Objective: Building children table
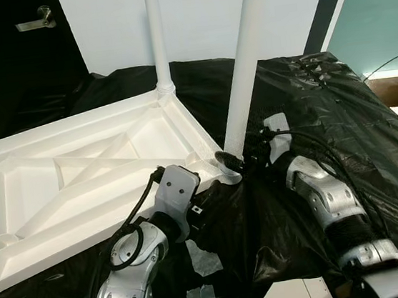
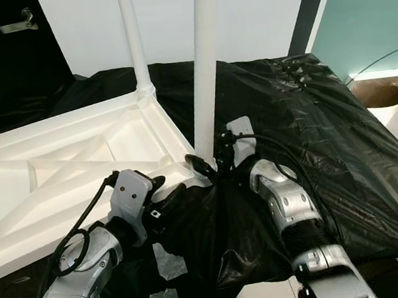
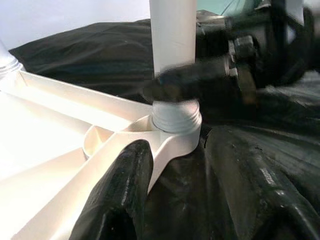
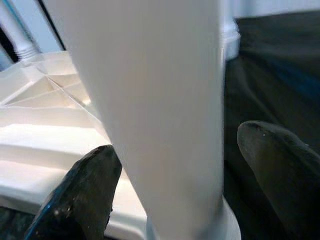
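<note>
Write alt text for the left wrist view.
A white plastic table leg stands in the corner socket of an upturned white plastic tabletop, its base between the right gripper's open fingers. The left gripper's black fingers straddle that corner over black sheeting.

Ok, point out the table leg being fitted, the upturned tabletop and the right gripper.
table leg (image 1: pixel 243 65), left eye view, on its white shaft.
tabletop (image 1: pixel 79 173), left eye view, on a rib of its underside.
right gripper (image 4: pixel 190 165), right wrist view, between its fingertips, which flank the leg.
</note>
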`<state>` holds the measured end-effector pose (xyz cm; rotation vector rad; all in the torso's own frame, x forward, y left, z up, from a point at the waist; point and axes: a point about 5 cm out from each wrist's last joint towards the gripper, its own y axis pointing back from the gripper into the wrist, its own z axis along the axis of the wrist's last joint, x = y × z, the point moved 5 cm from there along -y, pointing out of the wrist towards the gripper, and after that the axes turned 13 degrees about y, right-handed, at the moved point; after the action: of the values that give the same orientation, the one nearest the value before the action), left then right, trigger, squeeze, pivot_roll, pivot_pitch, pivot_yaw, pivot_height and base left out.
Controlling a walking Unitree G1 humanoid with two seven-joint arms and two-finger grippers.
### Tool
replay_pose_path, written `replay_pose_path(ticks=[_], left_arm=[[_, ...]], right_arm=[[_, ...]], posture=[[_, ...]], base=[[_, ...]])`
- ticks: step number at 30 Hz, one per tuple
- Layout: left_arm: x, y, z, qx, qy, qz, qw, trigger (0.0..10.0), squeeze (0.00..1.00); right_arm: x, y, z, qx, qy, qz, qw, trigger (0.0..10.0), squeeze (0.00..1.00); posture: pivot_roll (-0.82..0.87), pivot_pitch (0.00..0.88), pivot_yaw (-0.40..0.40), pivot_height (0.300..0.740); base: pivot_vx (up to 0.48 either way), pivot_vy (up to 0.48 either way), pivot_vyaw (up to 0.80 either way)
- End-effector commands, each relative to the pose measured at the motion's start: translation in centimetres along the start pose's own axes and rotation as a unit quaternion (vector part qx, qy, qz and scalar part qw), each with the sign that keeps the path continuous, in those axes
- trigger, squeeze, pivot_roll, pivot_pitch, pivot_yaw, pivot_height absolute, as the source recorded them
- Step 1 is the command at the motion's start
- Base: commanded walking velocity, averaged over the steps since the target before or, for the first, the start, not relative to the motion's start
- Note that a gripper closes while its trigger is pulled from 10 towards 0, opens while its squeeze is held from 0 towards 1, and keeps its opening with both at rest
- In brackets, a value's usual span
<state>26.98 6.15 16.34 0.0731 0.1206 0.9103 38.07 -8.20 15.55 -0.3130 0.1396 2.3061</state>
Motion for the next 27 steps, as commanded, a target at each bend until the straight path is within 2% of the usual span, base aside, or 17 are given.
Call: replay_pose_path(ticks=[1,11,12,13,14,19,21,27], left_arm=[[0.9,0.0,0.0,-0.007,-0.005,0.038,0.999,10.0,0.00],[1.5,0.0,-0.6,-0.002,-0.011,0.053,0.999,10.0,0.00],[1.7,0.0,-0.7,-0.005,-0.009,0.058,0.998,10.0,0.00],[1.9,-0.1,-0.7,-0.008,-0.008,0.063,0.998,10.0,0.00],[2.0,-0.1,-0.7,-0.014,-0.008,0.068,0.998,10.0,0.00],[1.9,-0.3,-1.2,-0.029,-0.021,0.077,0.996,10.0,0.00],[1.5,-0.4,-1.5,-0.032,-0.017,0.076,0.996,10.0,0.00],[1.1,-0.5,-1.9,-0.032,-0.013,0.070,0.997,10.0,0.00]], right_arm=[[0.2,0.0,-0.1,-0.002,0.001,0.010,1.000,10.0,0.00],[0.4,-1.8,-0.5,0.015,0.031,0.083,0.996,10.0,0.00],[0.4,-2.2,-0.5,0.023,0.047,0.098,0.994,3.9,0.00],[0.3,-2.4,-0.5,0.028,0.055,0.108,0.992,1.6,0.00],[0.3,-2.5,-0.6,0.036,0.067,0.117,0.990,0.0,0.00],[0.6,-2.3,-1.4,0.048,0.069,0.131,0.988,0.0,0.00],[0.7,-2.1,-2.1,0.054,0.053,0.129,0.989,0.0,0.00],[0.8,-1.9,-2.8,0.062,0.056,0.119,0.989,0.0,0.00]], posture=[[0.13,0.017,-0.056,0.740],[0.15,0.009,-0.056,0.740],[0.15,0.008,-0.058,0.740],[0.15,0.008,-0.059,0.740],[0.16,0.007,-0.061,0.740],[0.16,0.006,-0.066,0.740],[0.16,0.010,-0.066,0.740],[0.16,0.016,-0.060,0.740]], base=[[0.000,0.000,0.00],[0.000,0.000,0.00],[0.000,0.000,0.00],[0.000,0.000,0.00],[0.000,0.000,0.00],[0.000,0.000,0.00],[0.000,0.000,0.00],[0.000,0.000,0.00]])
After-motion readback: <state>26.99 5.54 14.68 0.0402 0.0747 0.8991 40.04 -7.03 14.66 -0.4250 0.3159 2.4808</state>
